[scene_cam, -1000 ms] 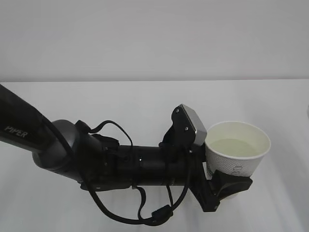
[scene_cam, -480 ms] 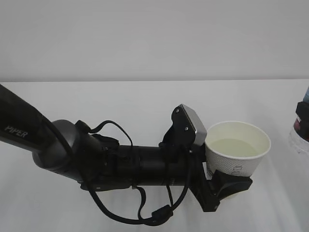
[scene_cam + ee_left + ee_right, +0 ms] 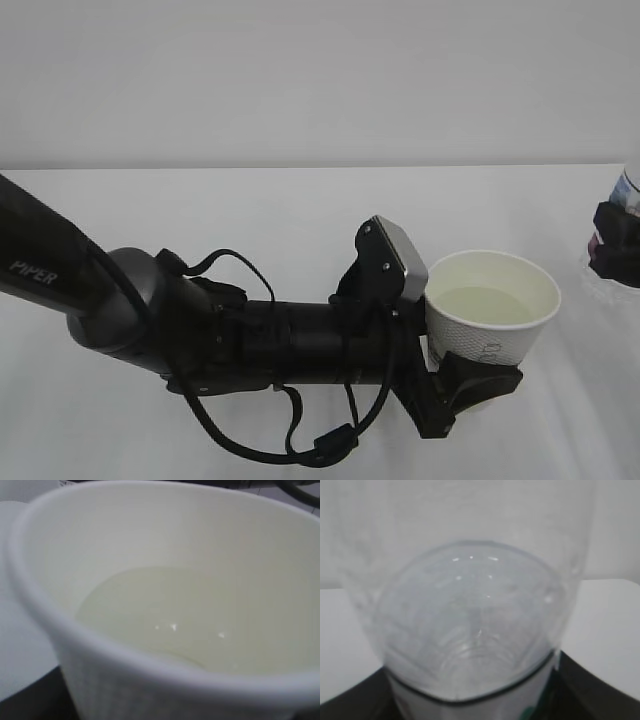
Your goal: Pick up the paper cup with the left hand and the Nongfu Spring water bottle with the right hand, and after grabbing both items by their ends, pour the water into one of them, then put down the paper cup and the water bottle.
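While the left hand [image 3: 470,385] holds the paper cup [image 3: 490,310] upright by its base above the bench [image 3: 300,210], water [image 3: 485,305] already inside, the right hand [image 3: 615,245] at the far right edge clamps its jaws on the Nongfu Spring water bottle [image 3: 470,630]. Pouring looks next; the right arm brings the bottle towards the still cup.

White lettering "PIPER" stands on the left arm [image 3: 60,265], at nine o'clock. Grey lettering on the paper cup [image 3: 490,315] is illegible.
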Available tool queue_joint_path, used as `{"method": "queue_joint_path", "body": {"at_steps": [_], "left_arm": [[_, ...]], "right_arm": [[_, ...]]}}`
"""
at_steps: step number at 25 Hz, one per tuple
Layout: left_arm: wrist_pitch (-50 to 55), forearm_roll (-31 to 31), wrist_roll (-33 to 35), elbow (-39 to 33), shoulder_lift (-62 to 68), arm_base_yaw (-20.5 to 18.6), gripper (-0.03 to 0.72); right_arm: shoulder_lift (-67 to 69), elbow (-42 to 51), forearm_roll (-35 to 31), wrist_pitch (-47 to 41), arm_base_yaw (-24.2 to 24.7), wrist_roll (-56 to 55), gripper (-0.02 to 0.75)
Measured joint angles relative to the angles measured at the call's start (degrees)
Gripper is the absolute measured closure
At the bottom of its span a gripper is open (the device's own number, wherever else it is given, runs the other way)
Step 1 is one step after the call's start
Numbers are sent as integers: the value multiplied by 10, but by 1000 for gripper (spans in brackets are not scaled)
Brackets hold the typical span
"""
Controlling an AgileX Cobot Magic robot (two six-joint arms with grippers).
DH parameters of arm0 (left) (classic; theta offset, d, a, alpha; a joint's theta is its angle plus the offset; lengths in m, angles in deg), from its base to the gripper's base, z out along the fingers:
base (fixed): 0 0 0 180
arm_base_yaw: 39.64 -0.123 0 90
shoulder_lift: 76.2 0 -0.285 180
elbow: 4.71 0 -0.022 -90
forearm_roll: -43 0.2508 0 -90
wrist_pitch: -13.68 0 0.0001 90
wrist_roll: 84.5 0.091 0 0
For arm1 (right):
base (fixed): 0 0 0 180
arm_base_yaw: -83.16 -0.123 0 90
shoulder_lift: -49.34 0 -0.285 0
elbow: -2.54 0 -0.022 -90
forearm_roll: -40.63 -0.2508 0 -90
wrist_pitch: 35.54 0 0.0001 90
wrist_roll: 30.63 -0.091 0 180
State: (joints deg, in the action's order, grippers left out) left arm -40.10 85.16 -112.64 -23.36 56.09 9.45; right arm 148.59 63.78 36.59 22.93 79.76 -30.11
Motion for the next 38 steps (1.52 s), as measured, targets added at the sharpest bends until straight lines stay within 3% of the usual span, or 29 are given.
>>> {"method": "queue_joint_path", "body": {"at_steps": [5,38], "left_arm": [[0,0,0,0,0,0,143],[0,-26,0,0,0,0,167]], "right_arm": [[53,-4,2,45,0,-5,287],[184,-124,13,51,0,-5,287]]}}
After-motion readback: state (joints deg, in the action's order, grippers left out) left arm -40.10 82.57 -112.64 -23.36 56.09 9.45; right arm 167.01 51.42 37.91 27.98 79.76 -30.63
